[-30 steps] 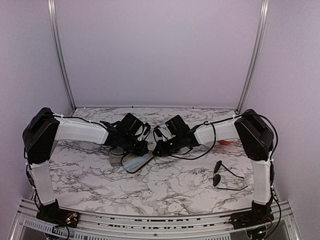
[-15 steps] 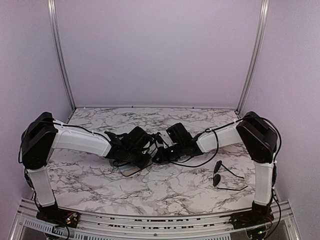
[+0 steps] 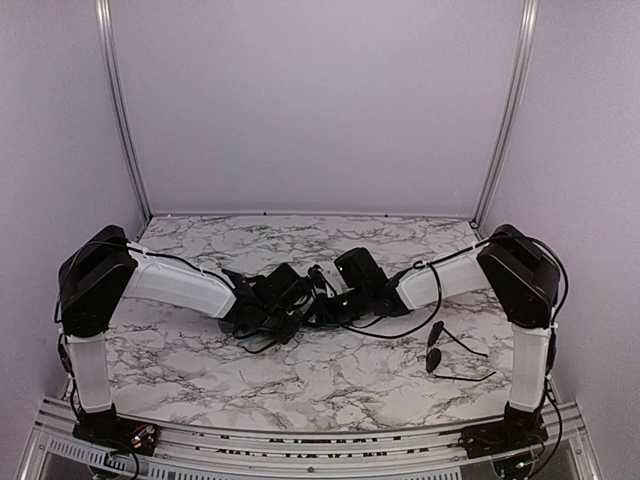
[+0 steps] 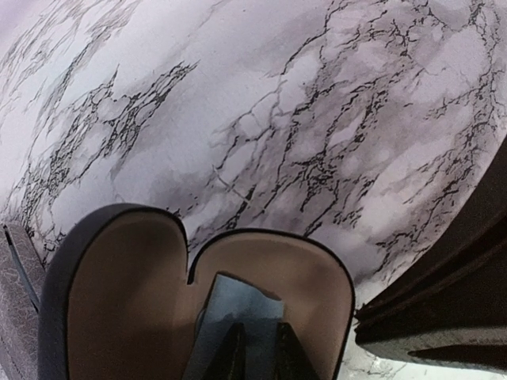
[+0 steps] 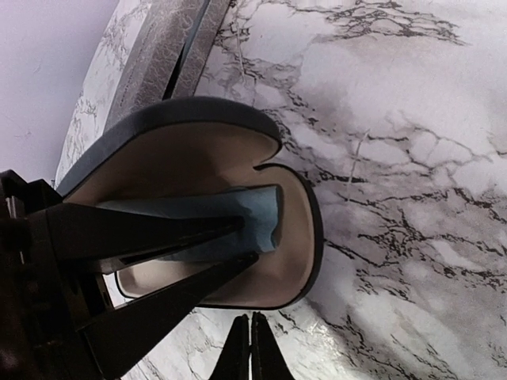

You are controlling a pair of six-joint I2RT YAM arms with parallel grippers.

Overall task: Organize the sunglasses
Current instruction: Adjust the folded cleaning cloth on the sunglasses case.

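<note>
Now my left pincer (image 4: pixel 263 352) is part open over the blue cloth (image 4: pixel 238 297) inside the open case (image 4: pixel 119 277). My right pincer (image 5: pixel 250 348) is clenched on nothing, just beside the case. The sunglasses (image 3: pixel 434 360) lie well apart on the worktop (image 3: pixel 330 385), near my right arm. I think the case must be made ready next, then I fetch them. I can read no words anywhere.

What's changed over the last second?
The left claw sank lower and nearer, over the open case. The right claw closed on nothing; the left stayed part open over the blue cloth in the case. The sunglasses on the right stayed put.
</note>
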